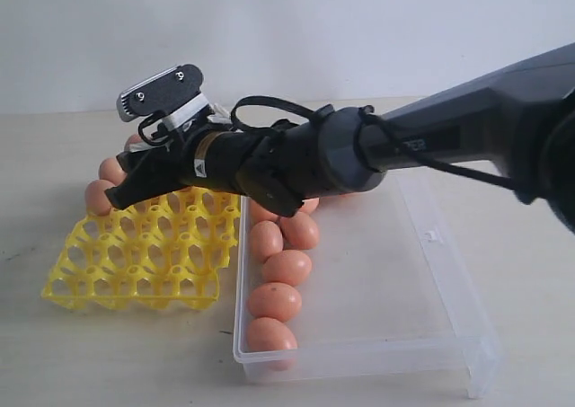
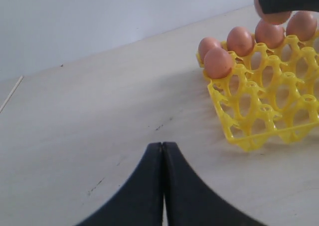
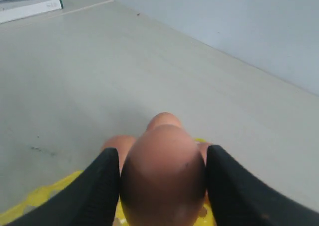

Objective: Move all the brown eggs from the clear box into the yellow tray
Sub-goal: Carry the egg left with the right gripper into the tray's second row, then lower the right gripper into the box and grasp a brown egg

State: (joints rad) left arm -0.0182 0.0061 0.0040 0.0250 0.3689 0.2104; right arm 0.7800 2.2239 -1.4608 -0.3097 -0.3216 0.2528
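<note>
A brown egg (image 3: 162, 171) sits between the two black fingers of my right gripper (image 3: 162, 153), which is shut on it. The arm reaches across to the far left corner of the yellow tray (image 1: 144, 254), where the gripper (image 1: 126, 187) hangs just above the cups. Several brown eggs (image 2: 239, 40) fill the tray's far row and corner; the held egg (image 2: 271, 17) hovers beside them. More brown eggs (image 1: 286, 268) lie in a line along the left wall of the clear box (image 1: 359, 360). My left gripper (image 2: 163, 145) is shut and empty, low over bare table beside the tray (image 2: 264, 121).
The clear box lies right against the tray's right side. A flat white box (image 3: 30, 4) rests far off on the table. The tray's near rows of cups hold nothing. A pale wall stands behind the table.
</note>
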